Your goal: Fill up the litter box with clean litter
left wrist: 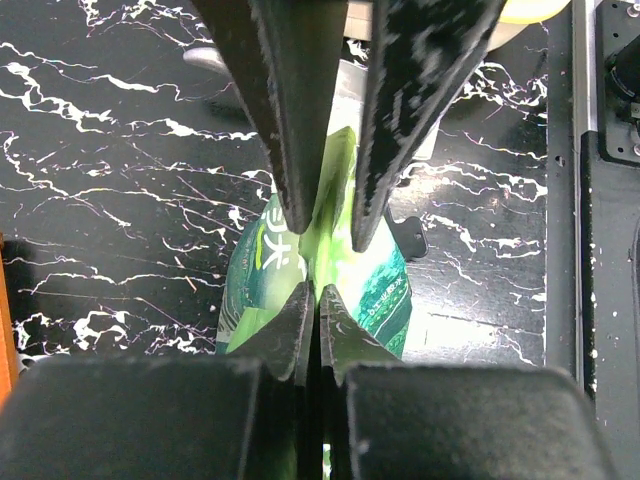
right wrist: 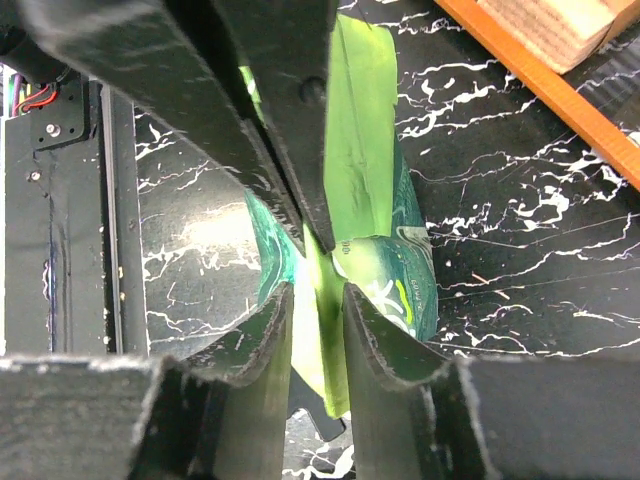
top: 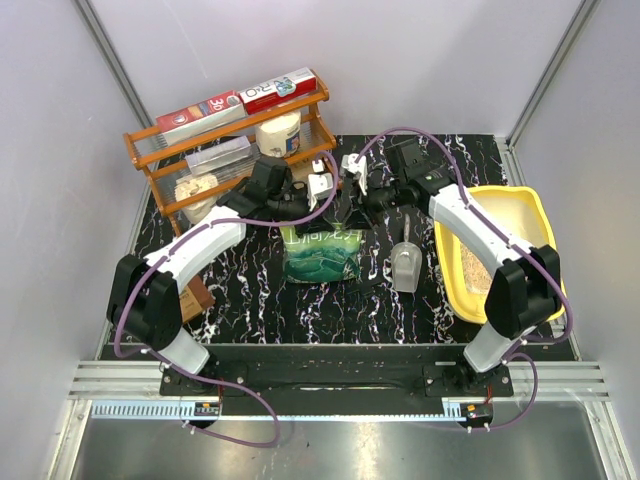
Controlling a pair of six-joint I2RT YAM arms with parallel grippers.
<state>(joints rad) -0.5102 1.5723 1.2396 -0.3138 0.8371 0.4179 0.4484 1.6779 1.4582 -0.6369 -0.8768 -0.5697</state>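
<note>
Upright, pouch (top: 320, 252) between both grippers.

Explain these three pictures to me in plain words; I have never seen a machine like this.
The big picture looks down from above on two white-and-black robot arms bolted at the near edge of a black marbled table. The other two pictures come from cameras on each wrist, looking along that arm's own black fingers.

On the table lie a green litter pouch with white characters, a grey scoop, an orange wooden rack of boxes at the back left, and a shallow yellow plastic litter box on the right with some pale beige litter inside.

The left tool is shut on the pouch's top edge. The right tool straddles the same edge, jaws slightly apart; a firm grip cannot be told.
</note>
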